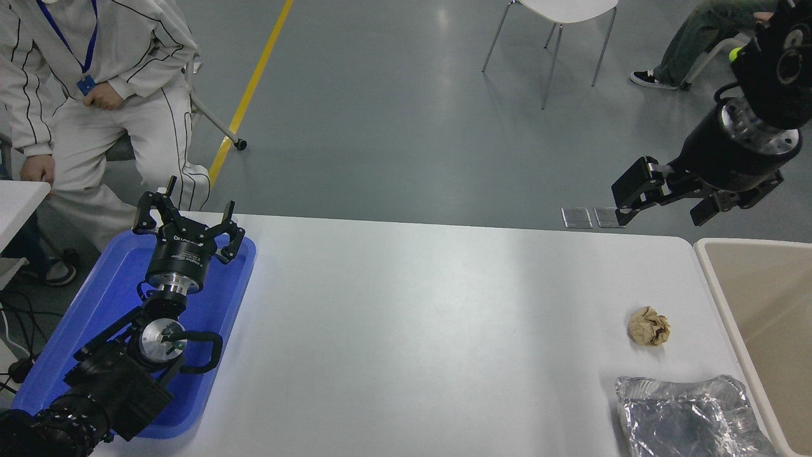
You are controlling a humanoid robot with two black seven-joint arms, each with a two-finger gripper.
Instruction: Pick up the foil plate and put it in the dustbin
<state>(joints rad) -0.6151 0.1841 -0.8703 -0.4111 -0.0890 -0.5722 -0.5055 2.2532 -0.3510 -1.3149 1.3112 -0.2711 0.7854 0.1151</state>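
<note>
My right gripper [666,200] hangs with fingers spread, high beyond the table's [412,330] far right corner. Between it and the foil plate [688,419] at the near right edge, only the paper ball [648,325] sits. The dustbin's [717,285] rim runs just beside the plate's right side.
</note>
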